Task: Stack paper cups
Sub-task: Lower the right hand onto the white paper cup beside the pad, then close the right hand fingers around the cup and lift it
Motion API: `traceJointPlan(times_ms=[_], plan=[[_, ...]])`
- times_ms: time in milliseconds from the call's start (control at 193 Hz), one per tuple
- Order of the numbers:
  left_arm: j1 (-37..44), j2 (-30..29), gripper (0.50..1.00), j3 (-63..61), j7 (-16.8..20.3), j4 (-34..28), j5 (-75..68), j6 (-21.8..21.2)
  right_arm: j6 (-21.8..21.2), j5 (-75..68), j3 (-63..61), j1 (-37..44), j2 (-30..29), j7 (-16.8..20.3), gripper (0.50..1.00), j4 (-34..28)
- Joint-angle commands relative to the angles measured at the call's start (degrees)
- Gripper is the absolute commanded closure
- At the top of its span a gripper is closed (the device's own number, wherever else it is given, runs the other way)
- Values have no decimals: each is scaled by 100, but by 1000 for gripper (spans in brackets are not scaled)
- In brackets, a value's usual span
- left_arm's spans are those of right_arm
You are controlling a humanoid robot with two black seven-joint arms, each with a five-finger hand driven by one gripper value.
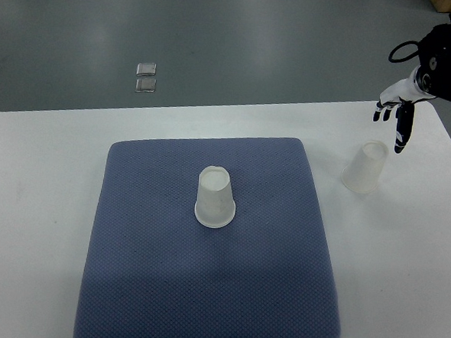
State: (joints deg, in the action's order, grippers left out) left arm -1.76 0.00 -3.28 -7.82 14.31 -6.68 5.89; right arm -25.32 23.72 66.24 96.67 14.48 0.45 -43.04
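Note:
A white paper cup [214, 197] stands upside down near the middle of the blue mat [143, 271]. A second white paper cup [365, 167] stands upside down on the white table to the right of the mat. My right hand [396, 113] hangs above and just behind that second cup, fingers relaxed and pointing down, holding nothing. Its black arm comes in from the upper right corner. The left arm does not show.
The white table [40, 188] carries the mat, and its far edge runs behind my right hand. Beyond it lies grey floor with two small square fittings [146, 77]. The table's right edge is close to the second cup.

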Motion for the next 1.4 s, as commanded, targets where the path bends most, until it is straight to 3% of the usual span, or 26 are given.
traceJointPlan(times_ms=[0, 472, 721, 815, 986, 1224, 1271, 1396], plan=[[0, 0, 500, -6, 0, 19, 0, 0, 71, 19, -155, -192, -60, -1, 597, 50], [9, 0, 500, -15, 0, 37, 0, 0, 194, -16, -269, -957, -244, -1, 597, 805], [9, 0, 500, -15, 0, 46, 0, 0, 352, -7, -586, -1220, -236, 7, 599, 867], [9, 0, 500, -15, 0, 46, 0, 0, 361, 1, -665, -1299, -236, 7, 630, 928], [9, 0, 500, -15, 0, 46, 0, 0, 361, -7, -665, -1370, -244, 7, 636, 1060], [9, 0, 500, -15, 0, 46, 0, 0, 361, 10, -665, -1396, -244, -1, 742, 1060], [9, 0, 500, -15, 0, 46, 0, 0, 361, 19, -665, -1405, -244, -1, 805, 1069], [9, 0, 500, -15, 0, 46, 0, 0, 361, 37, -665, -1396, -236, -1, 885, 1069]])
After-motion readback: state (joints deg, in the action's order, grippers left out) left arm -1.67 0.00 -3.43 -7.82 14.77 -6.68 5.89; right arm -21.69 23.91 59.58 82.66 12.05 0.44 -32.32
